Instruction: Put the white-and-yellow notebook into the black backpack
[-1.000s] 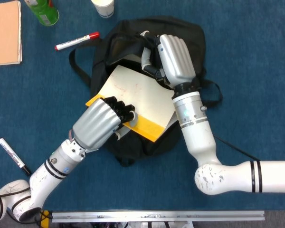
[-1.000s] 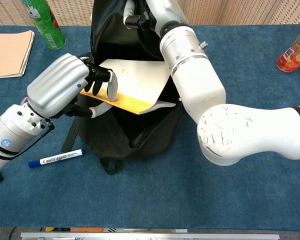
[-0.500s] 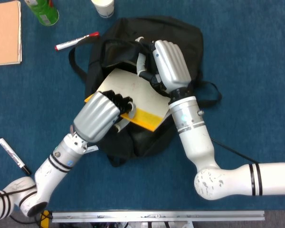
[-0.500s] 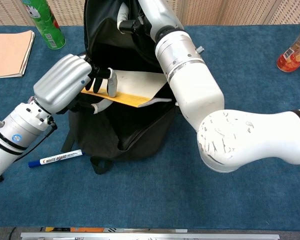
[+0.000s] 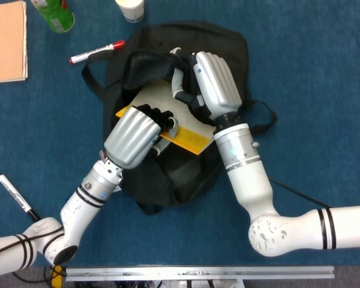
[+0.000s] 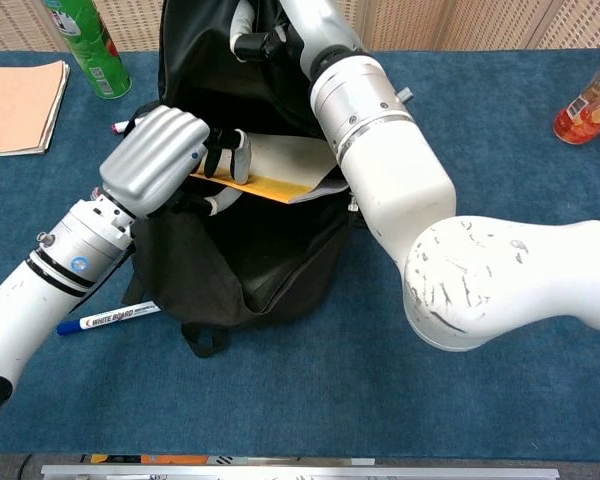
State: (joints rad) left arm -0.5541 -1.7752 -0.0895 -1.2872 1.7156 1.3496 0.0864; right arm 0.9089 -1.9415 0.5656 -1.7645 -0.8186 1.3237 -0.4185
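Observation:
The white-and-yellow notebook (image 5: 181, 129) (image 6: 280, 172) lies tilted in the mouth of the black backpack (image 5: 168, 174) (image 6: 250, 270), its far part under the bag's upper flap. My left hand (image 5: 135, 137) (image 6: 165, 160) grips the notebook's near yellow edge, fingers curled over it. My right hand (image 5: 215, 84) (image 6: 270, 30) holds up the backpack's upper rim at the opening, just beyond the notebook.
A red-capped marker (image 5: 97, 52) lies left of the bag, a blue whiteboard marker (image 6: 108, 319) by my left forearm, a black pen (image 5: 15, 198) further left. An orange notebook (image 5: 6, 41), green bottle (image 5: 53, 13), white cup (image 5: 131, 9) and drink bottle (image 6: 587, 97) stand around.
My left hand has pushed the notebook down and deeper into the backpack's opening; less of the white page shows. The right hand has shifted slightly left with the bag's rim.

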